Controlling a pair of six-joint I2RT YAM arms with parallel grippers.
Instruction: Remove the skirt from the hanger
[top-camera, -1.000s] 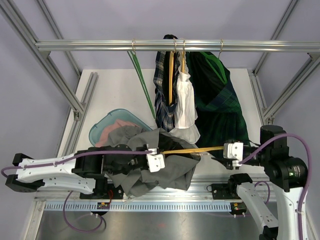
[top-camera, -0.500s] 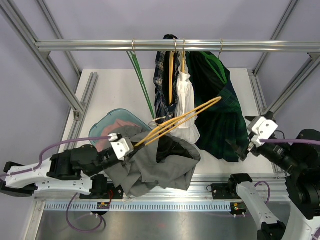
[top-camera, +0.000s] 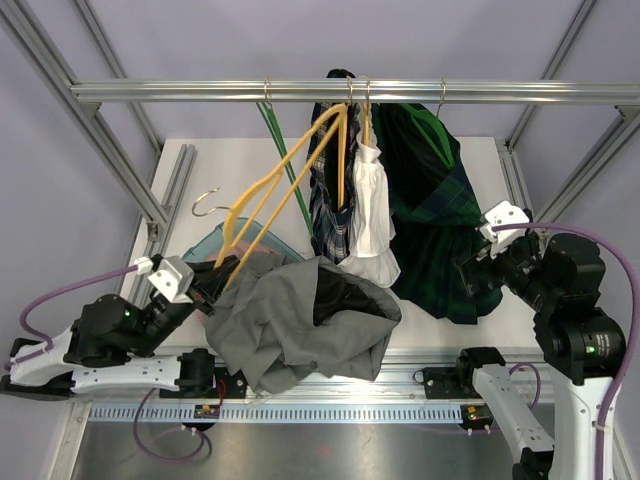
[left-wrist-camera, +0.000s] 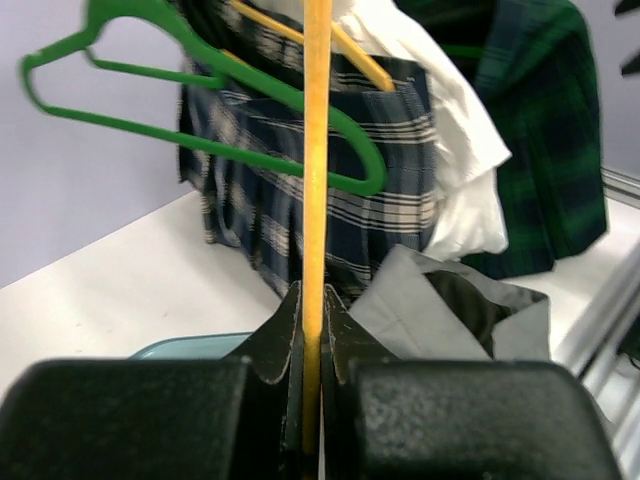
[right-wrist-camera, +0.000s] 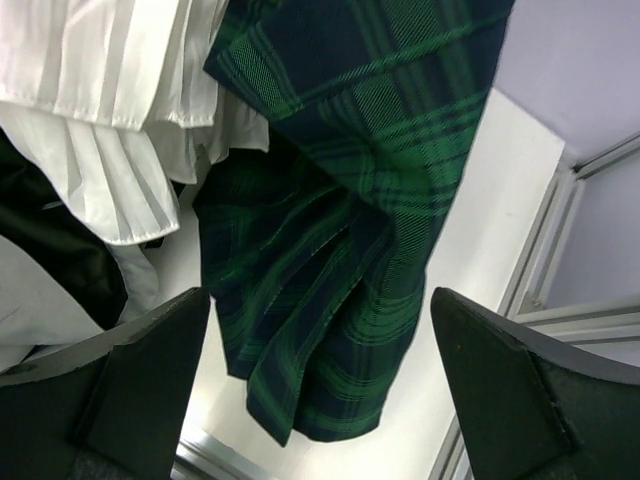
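Observation:
The grey skirt (top-camera: 300, 325) lies in a heap at the table's front, off the hanger; in the left wrist view the skirt (left-wrist-camera: 440, 300) sits low right. My left gripper (top-camera: 213, 272) is shut on the bare yellow hanger (top-camera: 280, 180), which slants up toward the rail, its metal hook (top-camera: 205, 205) free at the left. In the left wrist view the hanger's bar (left-wrist-camera: 316, 150) stands upright, pinched in my left gripper (left-wrist-camera: 315, 320). My right gripper (top-camera: 472, 272) is open at the right, apart from the hanger. Its view shows cloth beyond the gripper (right-wrist-camera: 320, 380).
A teal basin (top-camera: 210, 245) with pink cloth sits partly under the heap. From the rail (top-camera: 200, 92) hang a green hanger (top-camera: 285, 170), a navy plaid skirt (top-camera: 325, 190), a white skirt (top-camera: 372, 210) and a green plaid skirt (right-wrist-camera: 340, 230).
My right gripper let go of the hanger's end, opened wide and drew back right. My left arm swung the hanger left and upward, out of the grey skirt.

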